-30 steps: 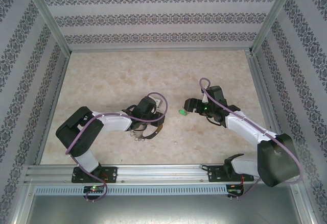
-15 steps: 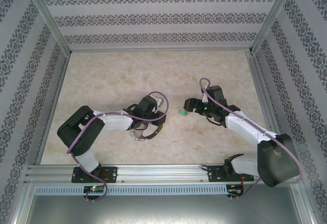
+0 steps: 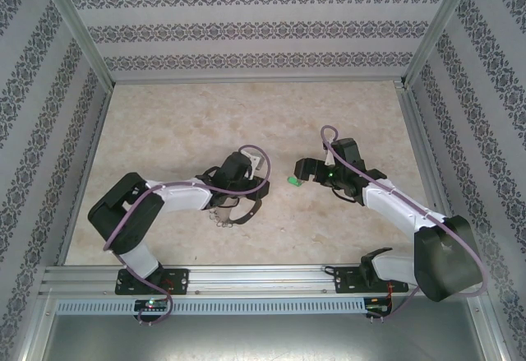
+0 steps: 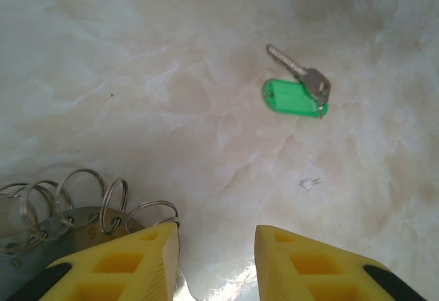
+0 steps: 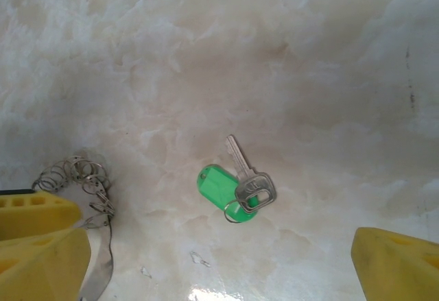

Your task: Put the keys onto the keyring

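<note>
Marbled tabletop (image 3: 246,114), patterned wallpaper walls (image 3: 246,24)

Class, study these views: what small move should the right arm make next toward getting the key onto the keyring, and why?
Probably lower the right end effector onto the key and close. Its fingers stand open, with the green-tagged key lying loose on the table between them, while the keyring lies apart beside the left end effector.

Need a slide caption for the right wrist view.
Open right gripper above the green-tagged key lying on the marbled table, keyring at frame left.
</note>
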Controlling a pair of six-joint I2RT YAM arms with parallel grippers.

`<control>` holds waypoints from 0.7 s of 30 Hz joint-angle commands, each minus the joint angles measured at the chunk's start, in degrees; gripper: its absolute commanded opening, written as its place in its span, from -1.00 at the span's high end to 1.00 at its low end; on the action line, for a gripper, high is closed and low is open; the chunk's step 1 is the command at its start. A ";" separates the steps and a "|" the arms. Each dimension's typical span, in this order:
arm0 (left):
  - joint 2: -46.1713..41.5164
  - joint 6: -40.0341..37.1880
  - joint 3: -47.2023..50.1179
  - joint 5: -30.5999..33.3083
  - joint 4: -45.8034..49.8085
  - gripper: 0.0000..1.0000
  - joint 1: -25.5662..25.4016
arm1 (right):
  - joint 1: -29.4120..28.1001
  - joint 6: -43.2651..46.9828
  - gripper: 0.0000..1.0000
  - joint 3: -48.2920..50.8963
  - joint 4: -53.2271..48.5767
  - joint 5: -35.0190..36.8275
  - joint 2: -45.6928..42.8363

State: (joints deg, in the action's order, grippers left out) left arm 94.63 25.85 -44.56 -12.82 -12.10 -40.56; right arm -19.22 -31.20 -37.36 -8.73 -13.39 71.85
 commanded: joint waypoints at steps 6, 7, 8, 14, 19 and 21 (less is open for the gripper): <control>-5.11 -3.01 -2.09 6.48 7.95 0.19 -0.69 | 0.47 0.47 -0.96 -1.28 -2.47 7.98 -1.52; -4.93 -4.09 -2.49 6.34 9.64 0.18 -0.75 | 0.45 1.30 -0.96 -0.69 -1.56 6.79 -1.78; -4.90 -4.93 -2.96 6.43 11.30 0.20 -0.76 | 0.49 2.17 -0.97 -0.07 -0.61 5.26 -2.18; -3.63 -8.62 -2.28 4.11 12.34 0.39 -0.76 | 0.36 2.63 -0.69 1.24 1.84 -0.81 -1.64; -1.02 -8.64 -2.42 3.01 10.38 0.45 -0.75 | 0.39 2.31 -0.62 1.15 2.13 -2.08 -0.58; 0.07 -8.54 -2.72 3.00 9.76 0.43 -0.76 | 0.37 2.15 -0.63 1.07 2.28 -2.17 -0.49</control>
State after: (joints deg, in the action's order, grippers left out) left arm 93.21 18.63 -46.26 -8.99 -2.17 -40.56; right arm -19.25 -29.61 -36.91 -7.51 -13.85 70.89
